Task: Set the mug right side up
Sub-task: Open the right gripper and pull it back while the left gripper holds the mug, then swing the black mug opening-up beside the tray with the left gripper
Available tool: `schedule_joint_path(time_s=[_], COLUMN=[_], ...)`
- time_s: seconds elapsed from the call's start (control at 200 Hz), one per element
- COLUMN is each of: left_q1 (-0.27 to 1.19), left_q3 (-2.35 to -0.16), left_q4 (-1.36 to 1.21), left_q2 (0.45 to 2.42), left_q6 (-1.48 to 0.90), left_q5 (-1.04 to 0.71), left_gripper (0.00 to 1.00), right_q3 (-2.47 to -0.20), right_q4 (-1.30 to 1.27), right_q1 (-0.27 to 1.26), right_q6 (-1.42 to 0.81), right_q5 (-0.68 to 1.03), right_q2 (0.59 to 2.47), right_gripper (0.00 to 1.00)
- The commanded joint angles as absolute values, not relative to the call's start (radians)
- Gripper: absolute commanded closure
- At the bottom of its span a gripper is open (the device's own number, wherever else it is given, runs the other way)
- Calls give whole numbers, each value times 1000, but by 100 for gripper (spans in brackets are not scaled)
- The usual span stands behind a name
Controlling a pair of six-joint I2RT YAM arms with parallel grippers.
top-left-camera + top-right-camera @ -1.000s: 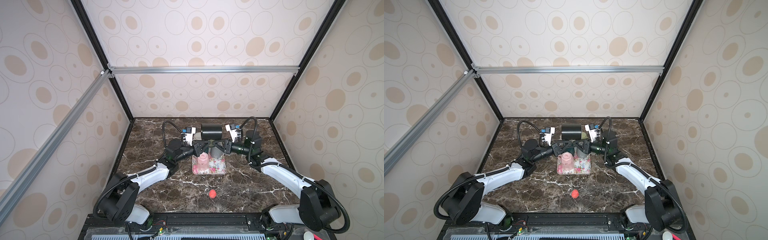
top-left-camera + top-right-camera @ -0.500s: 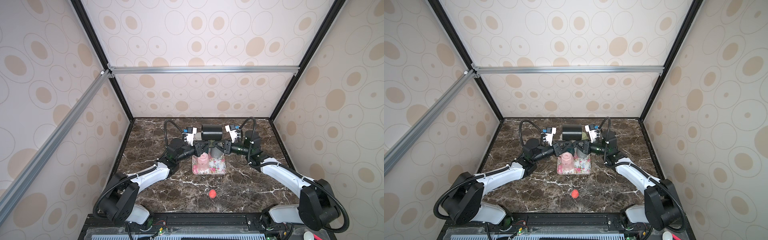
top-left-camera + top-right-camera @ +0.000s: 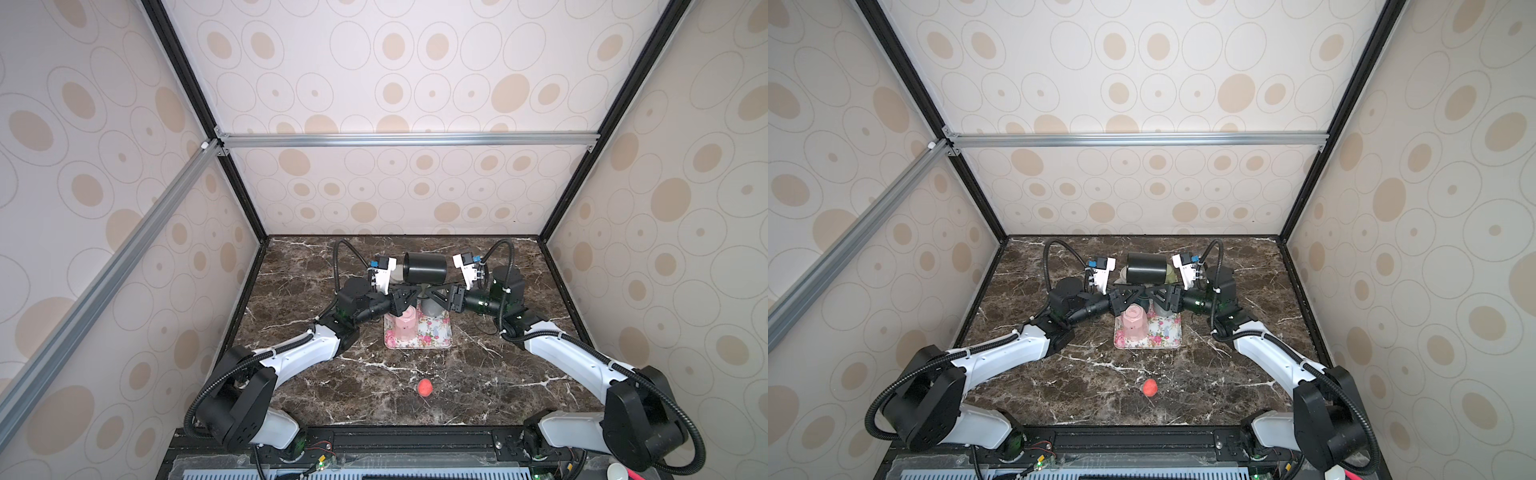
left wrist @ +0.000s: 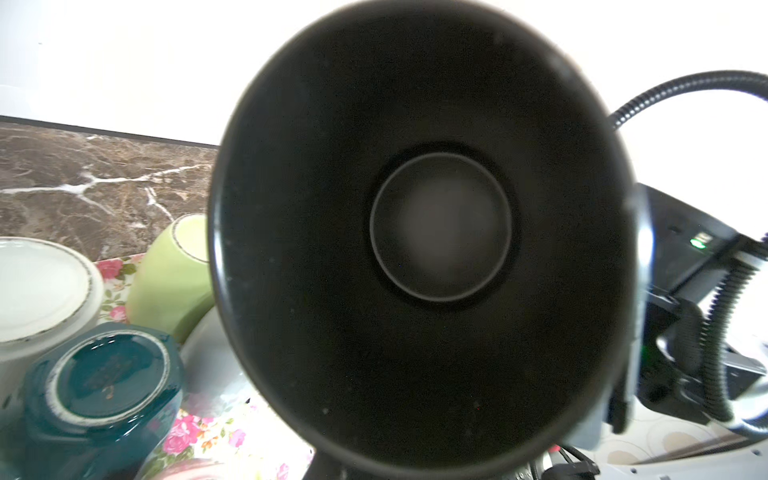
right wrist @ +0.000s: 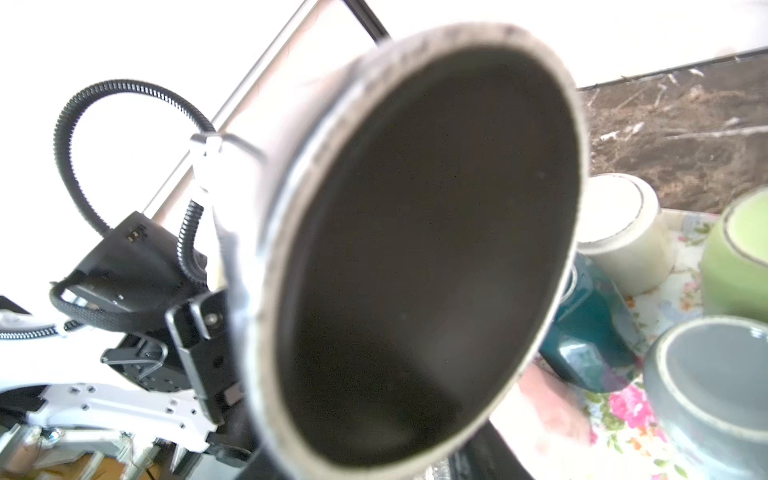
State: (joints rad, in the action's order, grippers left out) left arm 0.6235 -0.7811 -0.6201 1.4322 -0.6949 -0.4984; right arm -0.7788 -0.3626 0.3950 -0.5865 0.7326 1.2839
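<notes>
A black mug [image 3: 424, 268] [image 3: 1146, 268] hangs on its side in the air above the back of the floral tray [image 3: 440, 338]. Its open mouth [image 4: 415, 232] fills the left wrist view. Its other end, with a pale ring round it [image 5: 415, 249], fills the right wrist view. In both top views my left gripper [image 3: 409, 291] and my right gripper [image 3: 434, 293] meet just under the mug. The left one is shut on the mug from below. The mug hides both pairs of fingers in the wrist views, and the right jaws are opening.
Several mugs stand upside down on the tray: pink [image 3: 405, 326], grey [image 5: 715, 386], teal [image 4: 104, 374], green [image 4: 174, 270] and cream [image 5: 619, 232]. A small red ball [image 3: 425, 387] lies on the marble near the front. Walls close off the back and both sides.
The mug and both arms stand almost where they were a second ago. My right gripper has begun to open.
</notes>
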Motion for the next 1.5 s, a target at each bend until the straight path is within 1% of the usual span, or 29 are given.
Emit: schedule_joint_path(time_s=[0.0, 0.195, 0.26, 0.385, 0.46, 0.58, 0.725, 0.775, 0.815, 0.985, 1.03, 1.165, 1.38, 1.495], left_q1=[631, 625, 619, 605, 590, 556, 534, 520, 509, 462, 449, 427, 362, 356], left_q3=[-862, -890, -912, -938, -956, -1005, -1081, -1105, -1118, -1164, -1178, -1203, -1292, -1321], left_q4=[-608, -513, -465, -382, -327, -192, -6, 41, 75, 163, 180, 173, 229, 241], left_q2=[1392, 1376, 1376, 1366, 1357, 1356, 1378, 1392, 1403, 1472, 1494, 1552, 1680, 1743], left_q6=[-620, -576, -558, -518, -499, -455, -369, -353, -346, -325, -307, -251, -233, -207], left_q5=[-443, -369, -351, -292, -245, -156, 29, 64, 95, 190, 215, 346, 368, 407], left_gripper=[100, 100, 100, 100, 100, 100, 100, 100, 100, 100, 100, 100, 100, 100], right_q3=[-764, -736, -704, -660, -640, -606, -589, -583, -580, -575, -574, -577, -572, -579], right_q4=[-374, -330, -325, -263, -236, -237, -205, -204, -198, -207, -207, -204, -205, -207], right_q1=[386, 385, 384, 384, 384, 385, 385, 385, 384, 384, 385, 384, 385, 384], right_q6=[-561, -507, -478, -420, -392, -369, -348, -343, -342, -344, -346, -342, -341, -348], right_q5=[707, 674, 637, 539, 489, 417, 340, 322, 307, 291, 285, 287, 265, 278], right_q2=[1231, 1187, 1158, 1101, 1071, 1044, 1040, 1042, 1043, 1072, 1082, 1103, 1126, 1141], right_gripper=[40, 38, 33, 29, 25, 22, 22, 18, 18, 17, 15, 15, 15, 15])
